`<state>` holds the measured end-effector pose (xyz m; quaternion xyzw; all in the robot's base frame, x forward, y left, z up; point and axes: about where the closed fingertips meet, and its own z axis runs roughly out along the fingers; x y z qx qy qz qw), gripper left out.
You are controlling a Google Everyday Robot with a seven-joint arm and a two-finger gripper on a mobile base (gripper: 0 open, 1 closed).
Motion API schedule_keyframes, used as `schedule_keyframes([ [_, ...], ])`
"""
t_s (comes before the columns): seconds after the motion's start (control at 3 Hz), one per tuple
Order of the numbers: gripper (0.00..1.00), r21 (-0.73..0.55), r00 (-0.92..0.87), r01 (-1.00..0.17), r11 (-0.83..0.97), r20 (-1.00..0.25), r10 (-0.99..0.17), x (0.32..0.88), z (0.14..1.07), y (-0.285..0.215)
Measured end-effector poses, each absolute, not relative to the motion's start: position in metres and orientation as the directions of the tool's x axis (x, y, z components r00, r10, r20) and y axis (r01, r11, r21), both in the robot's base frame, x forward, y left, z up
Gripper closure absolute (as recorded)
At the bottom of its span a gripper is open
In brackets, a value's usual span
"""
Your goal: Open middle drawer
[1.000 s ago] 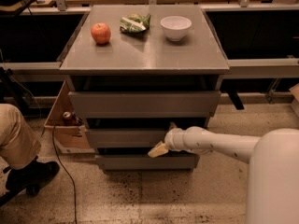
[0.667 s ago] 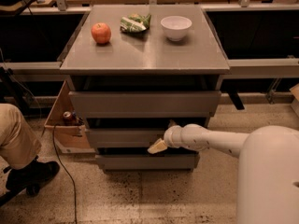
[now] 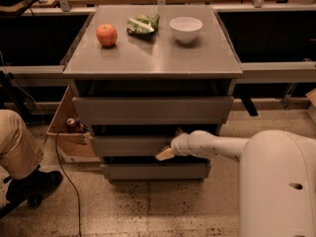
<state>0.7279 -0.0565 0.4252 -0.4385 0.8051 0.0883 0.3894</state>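
Camera view: arm horiz., hand [image 3: 165,153] at middle drawer [image 3: 128,146] front.

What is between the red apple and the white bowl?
In the camera view, a crumpled green snack bag lies between them. The gripper is lower, at the front of the wide grey middle drawer.

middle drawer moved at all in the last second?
No visible shift: the middle drawer front sits as before relative to the lowest drawer. The gripper stays at its front, just right of centre.
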Motion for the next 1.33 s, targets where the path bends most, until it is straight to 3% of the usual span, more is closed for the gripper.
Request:
schedule_keyframes([
  [0.33, 0.38, -0.187, -0.315, -0.79, 0.584, -0.694, -0.648, 0.714, 0.421, -0.056],
  [0.67, 0.42, -0.186, -0.315, -0.791, 0.583, -0.693, -0.649, 0.713, 0.428, -0.056],
  [1.33, 0.0, -0.165, -0.305, -0.822, 0.545, -0.68, -0.666, 0.686, 0.44, -0.048],
])
